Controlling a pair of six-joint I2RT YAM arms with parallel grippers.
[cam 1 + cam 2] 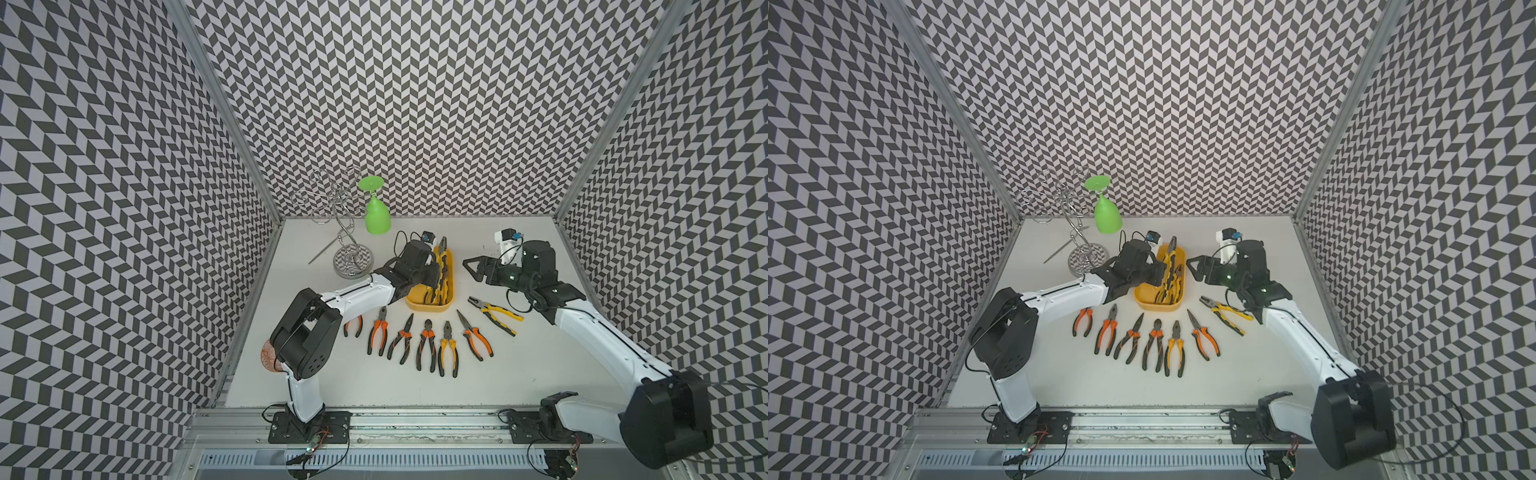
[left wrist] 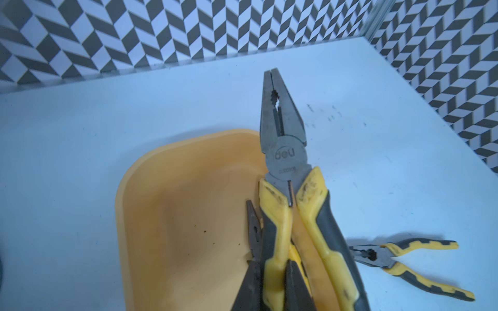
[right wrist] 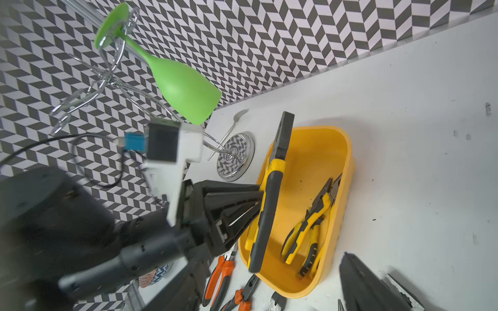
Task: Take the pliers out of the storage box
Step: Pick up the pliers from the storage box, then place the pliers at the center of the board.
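The yellow storage box [image 1: 430, 307] [image 1: 1158, 306] stands mid-table. My left gripper [image 1: 434, 274] [image 2: 272, 290] is shut on one handle of yellow-and-black pliers [image 1: 441, 253] [image 2: 285, 150] [image 3: 269, 202], held tilted with the steel nose out past the box's far rim. Another yellow-and-black pair [image 3: 310, 223] lies inside the box. Several orange-handled pliers [image 1: 401, 338] lie in a row in front of the box, and a yellow-handled pair [image 1: 494, 313] to its right. My right gripper [image 1: 471, 268] [image 1: 1196, 268] hovers open just right of the box, holding nothing.
A wire rack [image 1: 353, 259] with a green plastic glass [image 1: 377, 216] hung upside down stands at the back left, a fork [image 1: 324, 251] beside its base. A round patterned dish [image 1: 268, 355] sits under my left elbow. Chevron walls close in three sides.
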